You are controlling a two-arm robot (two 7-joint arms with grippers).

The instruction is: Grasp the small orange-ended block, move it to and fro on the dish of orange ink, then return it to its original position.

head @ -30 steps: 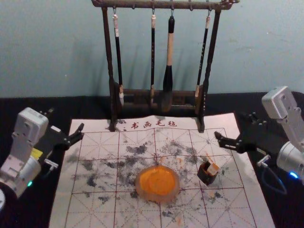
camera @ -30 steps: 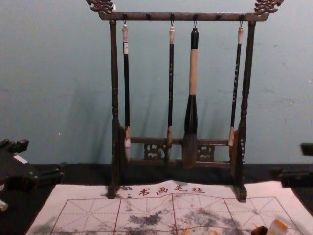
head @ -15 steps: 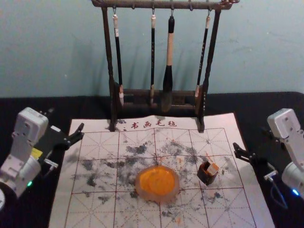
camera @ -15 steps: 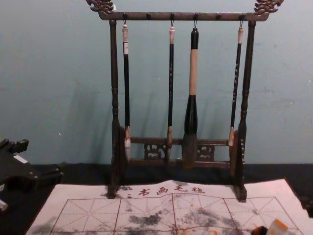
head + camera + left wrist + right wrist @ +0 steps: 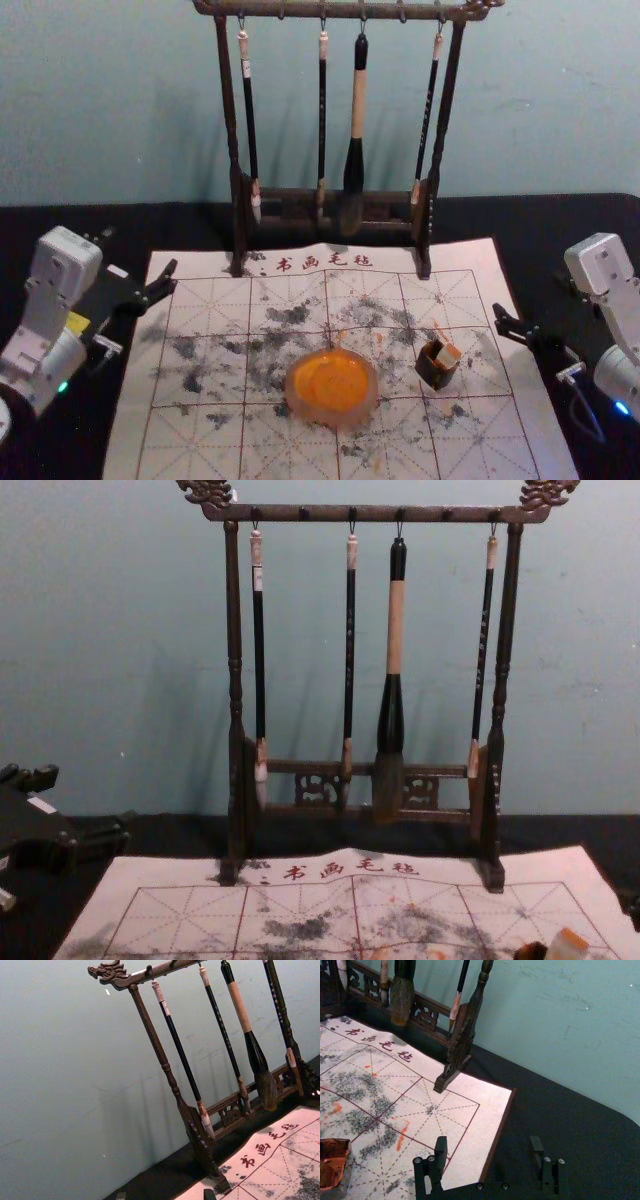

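Observation:
The small block (image 5: 448, 355), pale with orange on it, leans in a dark little holder (image 5: 435, 374) right of the dish of orange ink (image 5: 332, 387). In the chest view the block (image 5: 567, 945) shows at the bottom edge. My right gripper (image 5: 528, 296) is at the mat's right edge, apart from the holder; in the right wrist view this gripper (image 5: 488, 1145) stands open and empty. My left gripper (image 5: 140, 252) is parked at the mat's far left corner, its fingertips spread in the left wrist view, where the gripper (image 5: 165, 1195) sits at the bottom edge.
A wooden rack (image 5: 330, 195) with several hanging brushes stands at the mat's far edge, before the wall. The gridded, ink-stained mat (image 5: 205, 440) lies on a black-covered table (image 5: 130, 222).
My right arm has drawn back to the right and slightly toward the body, and its gripper has left the chest view's right edge area. The left arm, block, holder and dish have stayed put.

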